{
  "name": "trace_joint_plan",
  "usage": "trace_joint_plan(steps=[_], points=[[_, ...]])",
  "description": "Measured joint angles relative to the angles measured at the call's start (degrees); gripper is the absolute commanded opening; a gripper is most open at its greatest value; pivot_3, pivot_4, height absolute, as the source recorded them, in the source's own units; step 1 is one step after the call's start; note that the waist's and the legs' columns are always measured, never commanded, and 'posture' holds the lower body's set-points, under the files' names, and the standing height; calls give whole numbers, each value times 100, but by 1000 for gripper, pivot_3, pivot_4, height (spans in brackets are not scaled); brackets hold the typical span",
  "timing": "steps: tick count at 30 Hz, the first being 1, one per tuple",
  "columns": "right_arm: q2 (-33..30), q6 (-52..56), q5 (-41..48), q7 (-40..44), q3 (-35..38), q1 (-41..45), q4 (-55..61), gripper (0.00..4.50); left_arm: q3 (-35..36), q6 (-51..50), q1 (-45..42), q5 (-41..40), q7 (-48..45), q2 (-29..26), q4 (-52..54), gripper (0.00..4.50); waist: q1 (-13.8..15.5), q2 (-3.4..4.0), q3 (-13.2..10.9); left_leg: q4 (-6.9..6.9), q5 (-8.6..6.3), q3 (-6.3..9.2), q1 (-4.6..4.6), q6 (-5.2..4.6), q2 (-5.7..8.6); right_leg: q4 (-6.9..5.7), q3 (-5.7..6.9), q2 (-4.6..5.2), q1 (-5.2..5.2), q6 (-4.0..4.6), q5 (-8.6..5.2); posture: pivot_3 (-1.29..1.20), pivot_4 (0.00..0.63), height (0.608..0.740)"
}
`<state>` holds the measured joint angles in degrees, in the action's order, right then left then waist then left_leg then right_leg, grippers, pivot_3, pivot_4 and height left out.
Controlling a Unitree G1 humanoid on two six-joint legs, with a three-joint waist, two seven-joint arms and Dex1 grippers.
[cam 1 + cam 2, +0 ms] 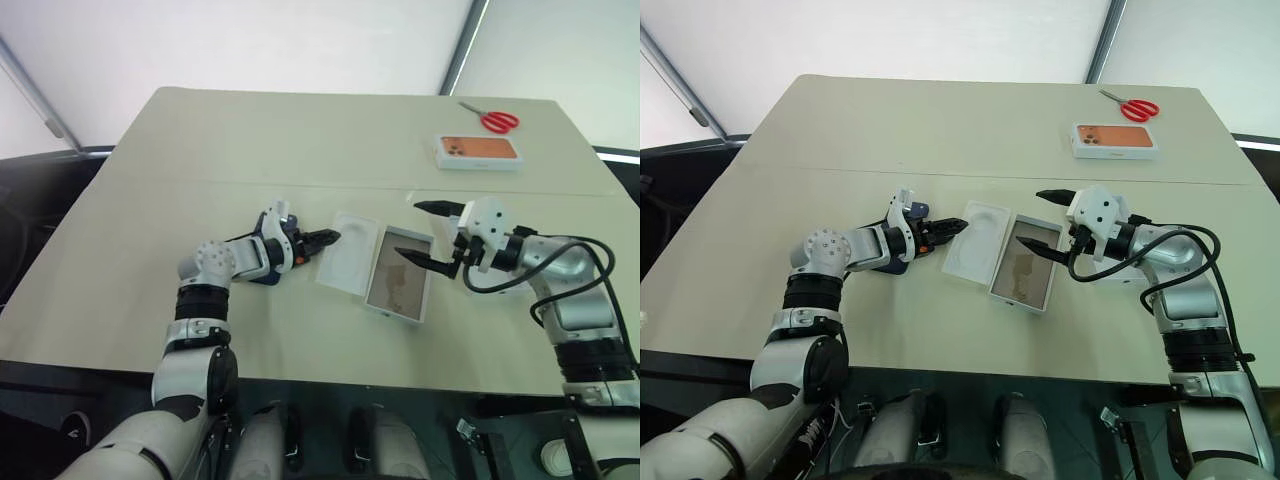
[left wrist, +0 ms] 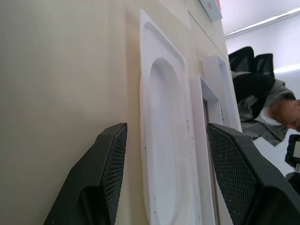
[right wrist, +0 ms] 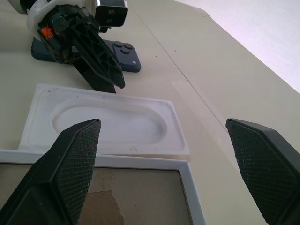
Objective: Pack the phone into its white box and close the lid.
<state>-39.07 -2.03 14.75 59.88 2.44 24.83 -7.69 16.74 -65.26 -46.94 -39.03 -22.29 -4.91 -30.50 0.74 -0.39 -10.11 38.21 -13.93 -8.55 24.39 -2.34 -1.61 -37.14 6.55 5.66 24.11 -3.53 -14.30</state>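
Beige table (image 1: pixel 150 290): phone (image 3: pixel 123 52) unpacked beside insert (image 1: pixel 347 263); my left gripper (image 1: pixel 324 240), right gripper (image 1: pixel 430 236) both agape, empty; next, grasp insert.

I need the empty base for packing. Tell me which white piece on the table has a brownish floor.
The white box, below the right gripper. The insert beside it is all white with a rounded recess.

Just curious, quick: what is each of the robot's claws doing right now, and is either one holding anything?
Left gripper: open, holding nothing, beside the white insert.
Right gripper: wide open, holding nothing.
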Motion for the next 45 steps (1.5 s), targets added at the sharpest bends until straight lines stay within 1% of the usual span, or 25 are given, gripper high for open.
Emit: trace_joint_plan(steps=[1, 2, 3, 4, 7, 15, 19, 21, 22, 24, 27, 29, 31, 33, 38, 39, 41, 45], points=[[0, 0, 0, -3, 0, 0, 23, 4500, -8, 62, -25, 22, -12, 35, -45, 2826, 0, 0, 0, 0, 0, 0, 0, 0, 0, 0, 0, 0, 0, 0, 0, 0, 150, 738], [0, 3, 0, -11, 0, 0, 41, 4500, -8, 124, -53, 48, -12, 63, -113, 2324, 1, 0, 0, 0, 0, 0, 0, 0, 0, 0, 0, 0, 0, 0, 0, 0, 150, 738], [0, 7, 0, -17, 0, 0, 73, 4500, -9, 184, -68, 94, -6, 77, -178, 1994, -1, 0, 0, 0, 0, 0, 0, 0, 0, 0, 0, 1, 0, 0, 0, 0, 150, 738], [0, 9, 0, -30, 0, 0, 92, 4500, -8, 198, -74, 102, -9, 106, -269, 1563, -5, 0, 0, 0, 0, 0, 0, 0, 0, 0, 0, 1, 0, 0, 0, 0, 150, 738], [0, 30, 0, -46, 0, -2, 104, 4500, -35, 158, -143, 101, -112, 180, -351, 63, -12, 0, 0, 0, 0, 0, -1, 0, -2, -2, 0, -1, 1, 0, 0, 0, 150, 738], [0, 56, 3, -53, 0, -1, 152, 4500, -53, 205, -199, 131, -133, 202, -414, 16, -7, 1, 1, 0, 0, 0, -1, 0, -2, -3, 0, -1, 0, 0, 0, 0, 150, 738], [0, 119, 17, -54, 0, -1, 164, 4500, 160, 151, -191, 23, -7, 217, -385, 16, -21, 0, 0, 0, 0, 1, -1, 0, -3, -3, 0, -1, 1, 0, 0, 0, 150, 738], [0, 260, 80, -41, 2, -19, 193, 4500, 374, 40, -183, -90, 126, 209, -347, 16, -28, -2, -1, -1, 0, 1, 0, 0, -5, -3, 0, -2, 4, 0, 0, 0, 150, 738], [-1, 357, 158, -19, 5, -55, 243, 4500, 492, -40, -183, -160, 186, 185, -326, 16, -43, -2, -2, -1, 0, 1, 0, 0, -7, -3, 0, -3, 5, 1, 0, 0, 150, 738], [-41, 943, 555, 138, 38, -248, 525, 4500, 665, -208, -179, -278, 345, 89, -129, 16, -63, -5, -4, -4, 0, 1, 3, 0, -10, -2, 0, -6, 9, 1, 0, 0, 150, 738], [-188, 1838, 1070, 334, 33, -663, 1141, 4500, 953, -435, -179, -475, 601, -75, 434, 16, -64, -5, -4, -5, 0, 0, 4, 1, -10, -3, -1, -4, 11, 1, 0, 0, 150, 738], [-378, 2097, 1187, 484, -14, -955, 1571, 4500, 1057, -585, -176, -600, 721, -88, 742, 16, -36, -5, -4, -4, 0, 1, 4, 1, -9, -1, 0, -3, 9, 1, 1, 0, 150, 738], [-540, 2123, 1153, 650, -189, -1283, 1898, 4500, 1163, -712, -127, -729, 855, -69, 986, 16, 0, -11, -2, -4, -2, 2, 4, -1, -8, 2, 0, -2, 6, 1, 0, 0, 150, 738], [-543, 2059, 1014, 700, -369, -1540, 1998, 4500, 1227, -721, -69, -786, 957, -59, 1162, 16, -1, -12, -3, -4, -3, 2, 4, -1, -6, 4, 0, -1, 6, 1, 0, 0, 150, 738], [-588, 1341, 199, 672, -844, -1760, 1886, 4500, 1114, -690, -7, -798, 995, -22, 1460, 16, -5, -13, -3, -4, -3, 1, 5, 0, -6, 4, 0, -4, 8, 1, 0, 0, 150, 738], [-597, 1149, 17, 644, -889, -1757, 1777, 4241, 1113, -679, -4, -799, 996, 4, 1481, 3, -3, -13, -3, -3, -2, 1, 5, -1, -5, 3, 0, -5, 7, 0, 0, 0, 150, 738], [-585, 992, -130, 585, -899, -1713, 1561, 3571, 1092, -665, 10, -796, 995, 6, 1499, 0, -4, -14, -4, -3, -2, 1, 5, -1, -5, 3, 0, -5, 8, 0, 0, 0, 150, 738], [-586, 819, -226, 586, -885, -1555, 1354, 1539, 935, -638, 86, -782, 994, -63, 1512, 0, -8, -15, -4, -3, 0, 2, 4, 2, -7, 1, 0, -9, 8, 0, 0, 0, 150, 738]])
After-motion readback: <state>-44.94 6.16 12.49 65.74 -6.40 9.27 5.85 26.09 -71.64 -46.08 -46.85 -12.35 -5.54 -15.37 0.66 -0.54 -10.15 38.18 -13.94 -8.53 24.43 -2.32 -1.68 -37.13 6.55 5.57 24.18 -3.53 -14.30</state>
